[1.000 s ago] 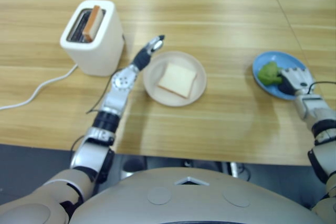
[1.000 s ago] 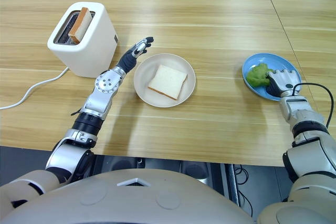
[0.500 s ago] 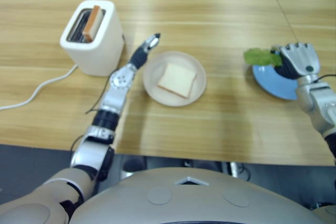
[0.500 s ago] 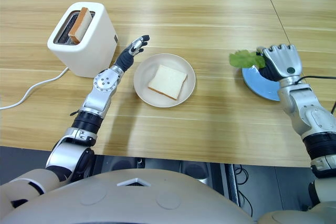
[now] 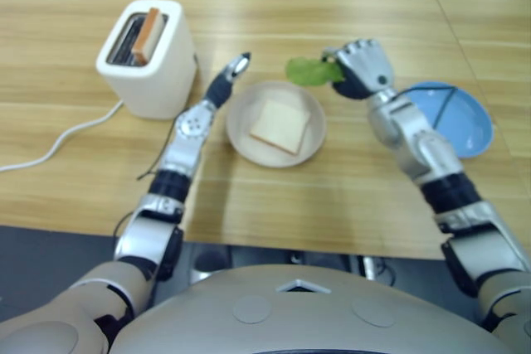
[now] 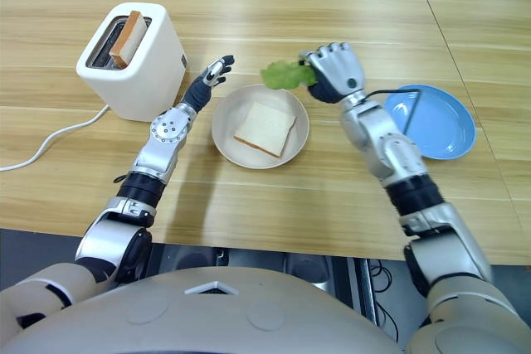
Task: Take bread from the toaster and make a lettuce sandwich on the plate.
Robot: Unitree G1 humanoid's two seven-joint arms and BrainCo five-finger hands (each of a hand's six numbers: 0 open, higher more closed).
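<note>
Right robot hand [image 6: 333, 68] clenched round lettuce [image 6: 284, 75]; left robot hand [image 6: 214, 76] extended, empty; toaster [image 6: 141, 64] half-hides bread [image 6: 127, 37].

The toaster [image 6: 133, 64] stands left, bread [image 6: 126, 39] in its slot. Right of it the plate [image 6: 221, 135] bears a slice [image 6: 265, 129], with lettuce [image 6: 286, 75] held over its far rim. A dish [image 6: 440, 126] lies farther right.

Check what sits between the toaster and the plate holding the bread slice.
The left hand lies in the gap between the toaster and the plate, fingers extended and holding nothing, close beside the plate's rim. The right eye view shows it most clearly.
</note>
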